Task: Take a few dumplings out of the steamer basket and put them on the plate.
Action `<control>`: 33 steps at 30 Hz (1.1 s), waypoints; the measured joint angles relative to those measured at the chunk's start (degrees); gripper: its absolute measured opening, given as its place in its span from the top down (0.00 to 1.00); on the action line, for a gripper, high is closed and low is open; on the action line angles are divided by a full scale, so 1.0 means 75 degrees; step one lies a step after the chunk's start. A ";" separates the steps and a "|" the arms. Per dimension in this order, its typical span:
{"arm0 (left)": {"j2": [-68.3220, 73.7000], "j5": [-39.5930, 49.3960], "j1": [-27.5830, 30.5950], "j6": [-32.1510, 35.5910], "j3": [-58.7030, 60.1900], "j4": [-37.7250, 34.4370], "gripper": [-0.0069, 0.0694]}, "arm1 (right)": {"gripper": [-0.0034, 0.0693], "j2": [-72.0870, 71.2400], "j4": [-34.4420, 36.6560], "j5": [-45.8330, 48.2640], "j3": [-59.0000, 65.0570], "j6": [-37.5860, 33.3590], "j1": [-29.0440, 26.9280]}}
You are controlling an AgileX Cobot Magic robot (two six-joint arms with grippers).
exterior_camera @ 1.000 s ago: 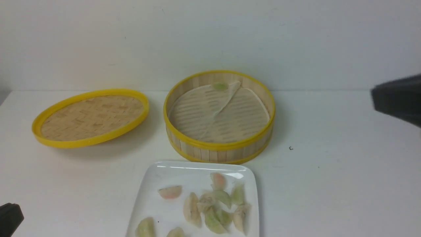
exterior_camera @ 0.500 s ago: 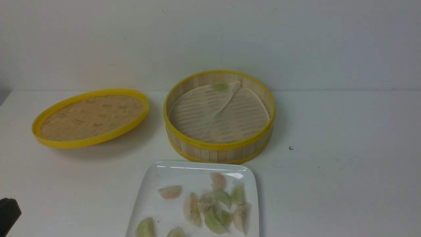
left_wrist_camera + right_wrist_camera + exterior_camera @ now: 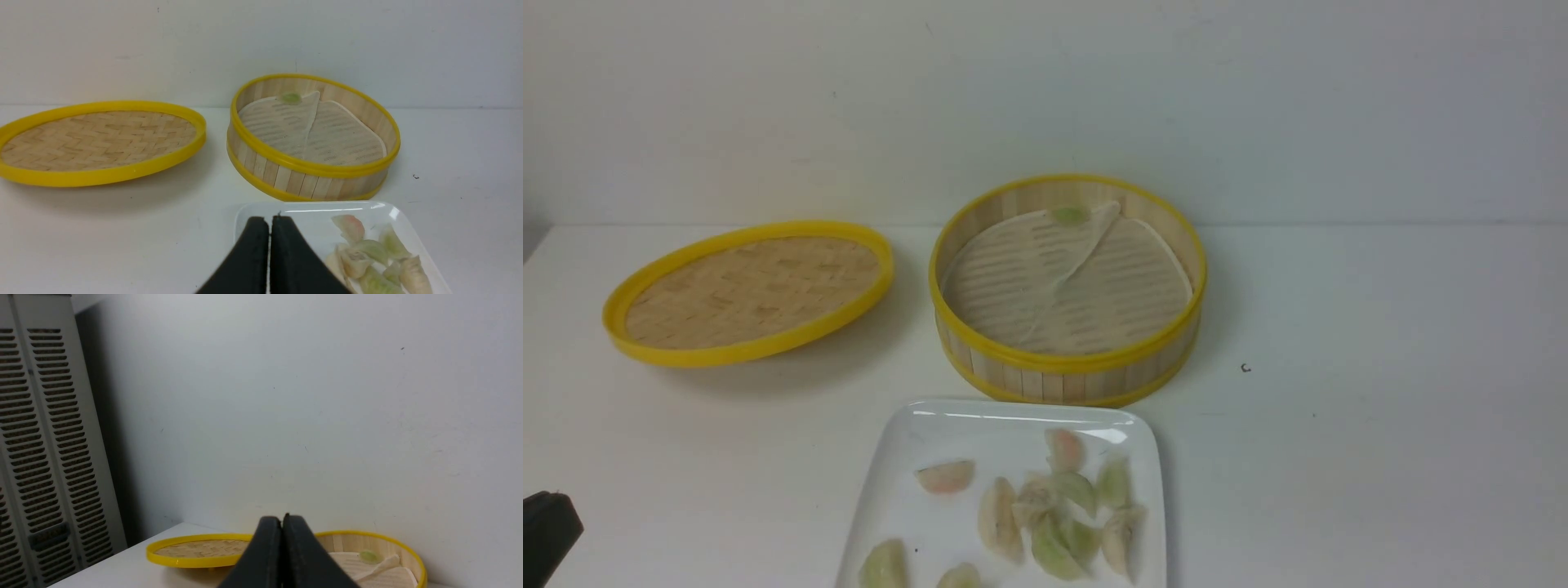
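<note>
The steamer basket stands at the table's middle with a folded liner sheet and one green dumpling at its far wall. The white plate lies in front of it and holds several dumplings. My left gripper is shut and empty, near the plate's near-left corner; only a dark piece of the left arm shows in the front view. My right gripper is shut and empty, held high and back from the basket, out of the front view.
The flat woven lid with a yellow rim lies tilted to the left of the basket. A white wall stands close behind the table. A grey louvred cabinet stands past the table's left end. A small dark speck lies right of the basket.
My right arm, seen at the front view's right edge a second ago, has withdrawn out of that view. The left arm's piece barely shifted. Basket, plate and dumplings have not moved.
</note>
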 joint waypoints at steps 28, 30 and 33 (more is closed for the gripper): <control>-0.0631 -0.1737 0.0008 -0.0027 0.1740 0.2097 0.92 | 0.97 0.0000 -0.0005 0.0000 0.0001 0.0000 0.0000; -0.0921 -0.2037 0.0053 -0.0002 0.2431 0.2215 0.92 | 0.97 0.0000 -0.0005 0.0000 0.0001 0.0000 0.0000; -0.1099 -0.2148 0.0259 0.0047 0.3138 0.2273 0.92 | 0.97 0.0000 -0.0005 0.0000 0.0001 0.0000 0.0000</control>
